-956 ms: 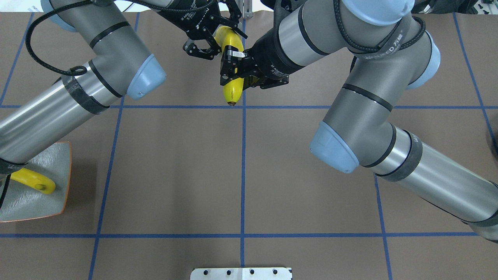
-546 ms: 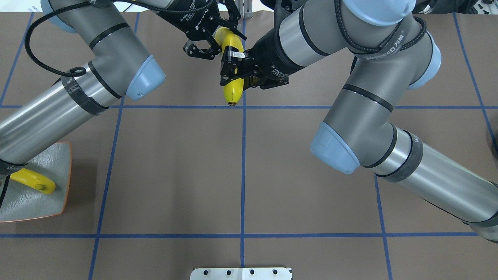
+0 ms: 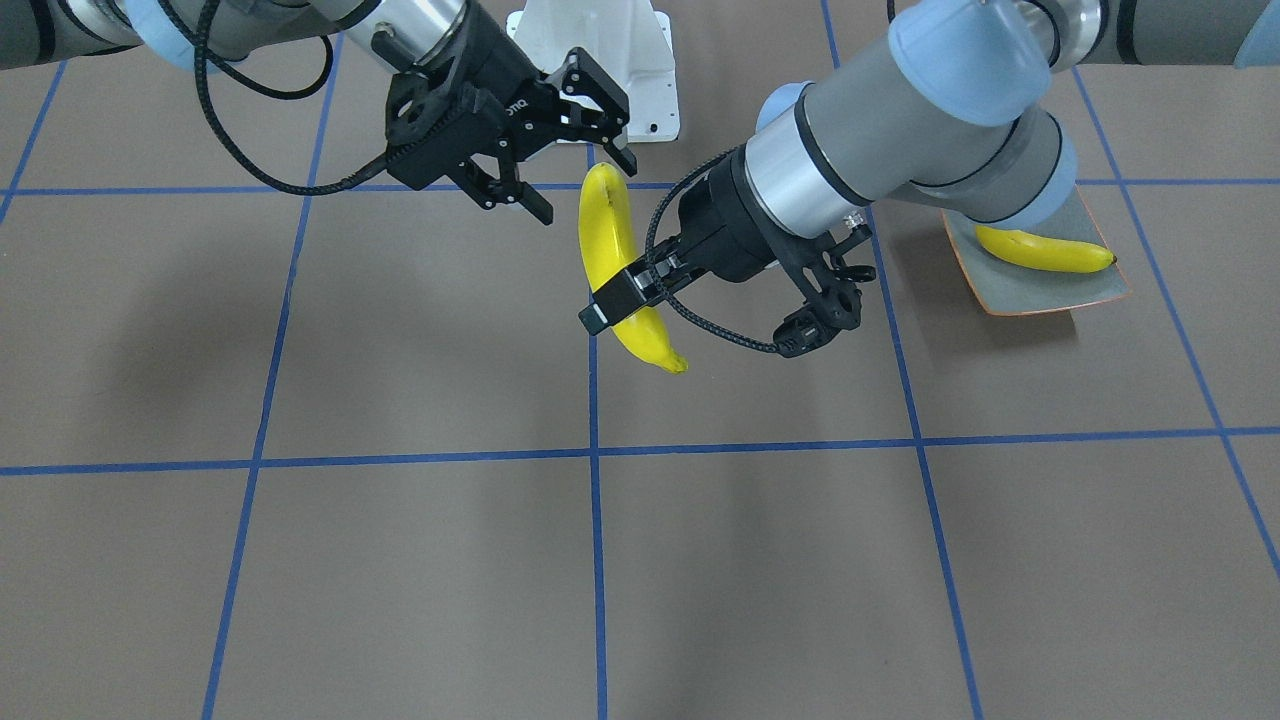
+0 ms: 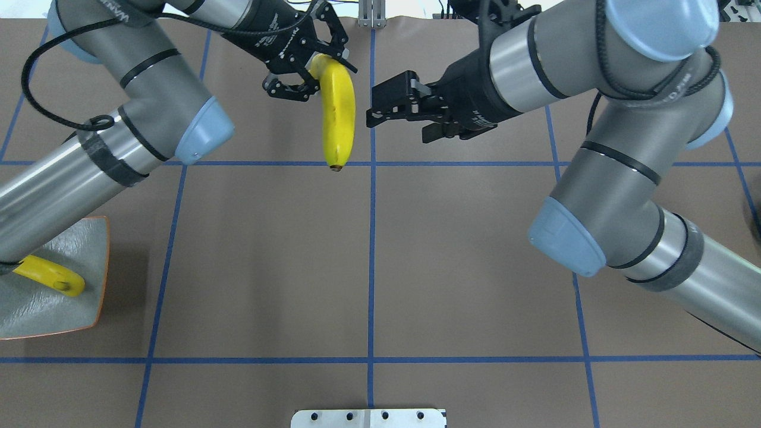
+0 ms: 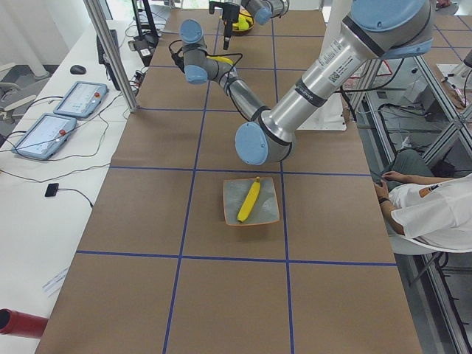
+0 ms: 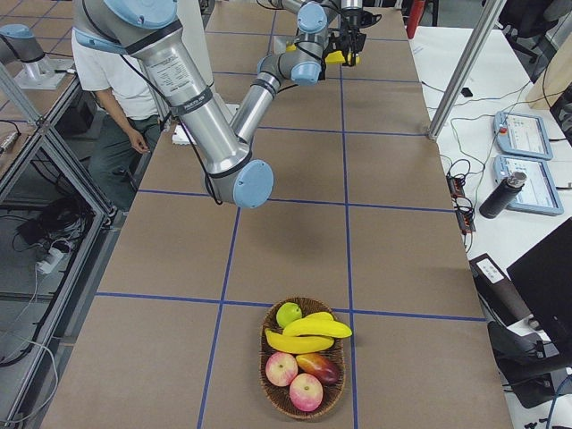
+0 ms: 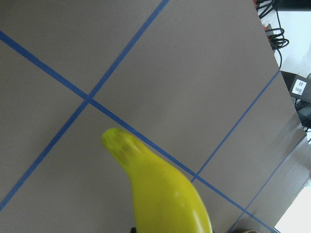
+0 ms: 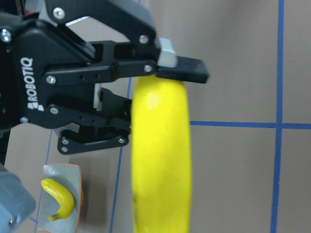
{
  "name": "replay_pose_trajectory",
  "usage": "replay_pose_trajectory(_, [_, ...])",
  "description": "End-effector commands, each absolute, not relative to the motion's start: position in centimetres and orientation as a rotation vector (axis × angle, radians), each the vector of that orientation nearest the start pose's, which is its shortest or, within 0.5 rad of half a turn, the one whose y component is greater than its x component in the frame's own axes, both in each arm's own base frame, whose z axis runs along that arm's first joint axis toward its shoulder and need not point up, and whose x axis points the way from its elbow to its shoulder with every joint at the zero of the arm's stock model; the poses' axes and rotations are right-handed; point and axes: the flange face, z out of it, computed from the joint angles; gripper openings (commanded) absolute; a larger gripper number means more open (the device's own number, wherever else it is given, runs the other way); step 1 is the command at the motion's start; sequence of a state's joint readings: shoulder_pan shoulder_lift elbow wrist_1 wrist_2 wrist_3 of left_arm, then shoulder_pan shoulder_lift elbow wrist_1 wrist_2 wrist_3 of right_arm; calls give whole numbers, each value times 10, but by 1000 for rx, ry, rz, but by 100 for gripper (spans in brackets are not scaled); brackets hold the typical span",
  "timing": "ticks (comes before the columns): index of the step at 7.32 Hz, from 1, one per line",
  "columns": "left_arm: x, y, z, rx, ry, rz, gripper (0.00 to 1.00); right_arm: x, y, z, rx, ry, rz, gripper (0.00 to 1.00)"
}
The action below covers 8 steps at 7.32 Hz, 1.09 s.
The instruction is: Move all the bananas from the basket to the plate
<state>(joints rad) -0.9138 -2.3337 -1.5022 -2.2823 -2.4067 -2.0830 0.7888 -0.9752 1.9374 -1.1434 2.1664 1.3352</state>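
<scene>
Carrying step: left end effector (image 4: 315, 77) grips the banana (image 4: 337, 122); right end effector (image 4: 376, 110) gapes wide, apart. Next, likely: swing to the plate (image 4: 59, 318) at eight o'clock.

A banana (image 7: 167, 196) rises from the bottom edge near the middle and curves up and to the left. Its tip (image 7: 115, 141) is blunt, tinged with green, and slightly blurred. Behind it lies the brown table (image 7: 204, 63), marked with blue tape lines (image 7: 46, 65). 2 lines cross left of centre, just above and left of the tip. 1 of them runs down-right close along the banana and meets a 3rd line at its right. The table's edge cuts across the upper right corner. Beyond it are black cables (image 7: 274, 34) and a dark box (image 7: 299, 87) with a white label. The banana does not touch the table.
</scene>
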Motion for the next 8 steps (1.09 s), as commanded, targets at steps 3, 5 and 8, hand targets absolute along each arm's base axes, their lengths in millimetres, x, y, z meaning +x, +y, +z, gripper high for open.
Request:
replay_pose_trajectory(3, [212, -526, 286, -351, 1386, -503, 0, -303, -471, 178, 235, -1308, 163, 100])
replay_pose_trajectory(5, [170, -500, 370, -320, 1326, -492, 0, -294, -477, 195, 232, -1283, 195, 100])
replay_pose_trajectory(8, [146, -472, 449, -369, 1220, -682, 0, -294, -479, 206, 235, -1261, 218, 100])
